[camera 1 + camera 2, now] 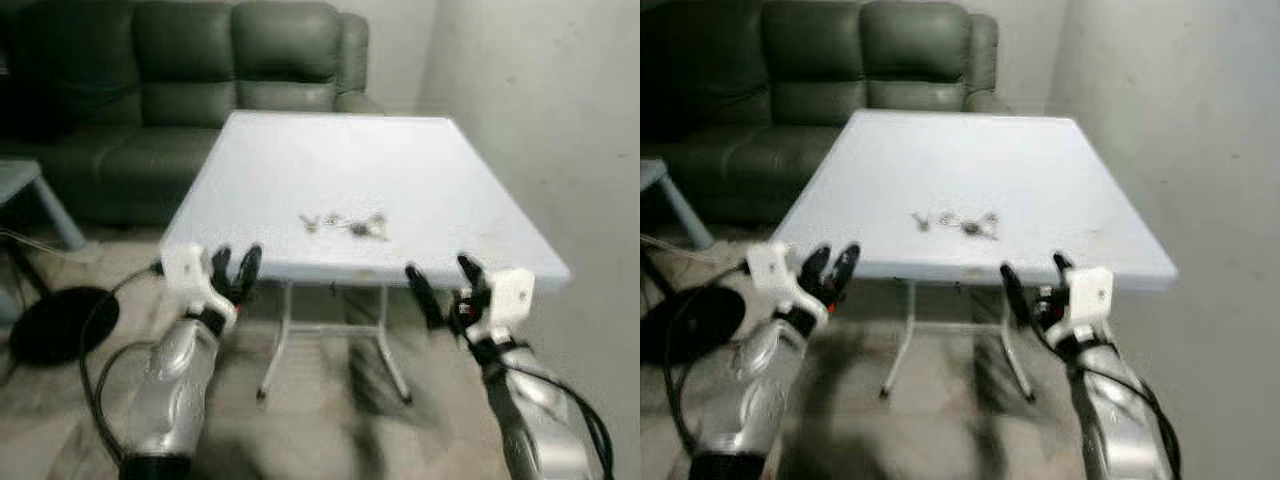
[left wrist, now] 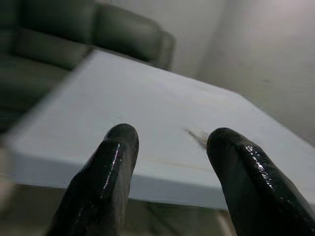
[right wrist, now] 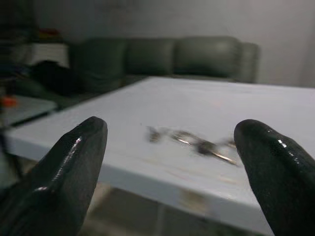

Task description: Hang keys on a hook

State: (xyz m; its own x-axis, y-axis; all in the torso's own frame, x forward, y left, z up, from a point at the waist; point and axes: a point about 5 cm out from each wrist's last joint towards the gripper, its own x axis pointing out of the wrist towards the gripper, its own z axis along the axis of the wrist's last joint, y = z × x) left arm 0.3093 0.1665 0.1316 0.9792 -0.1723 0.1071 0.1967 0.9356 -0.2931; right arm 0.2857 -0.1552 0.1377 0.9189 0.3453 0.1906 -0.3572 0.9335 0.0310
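Both grippers are up just short of the table's near edge, neither touching anything. The right gripper [image 1: 441, 278] has its black fingers spread wide, with the keys [image 3: 197, 142] sitting between the tips in its wrist view. The left gripper [image 1: 234, 270] is also spread open, nothing held.

The keys lie flat in a loose metal string on the white table [image 1: 400, 160], about 12 o'clock from the gap between the grippers, near the front edge. The tabletop is smooth, squarish and matte on thin white metal legs. Bare wall [image 1: 560, 120] runs at 3 o'clock, close to the table's right edge. A padded dark green sofa [image 1: 200, 70] sits past the far edge, and there's a small side table at 9 o'clock.
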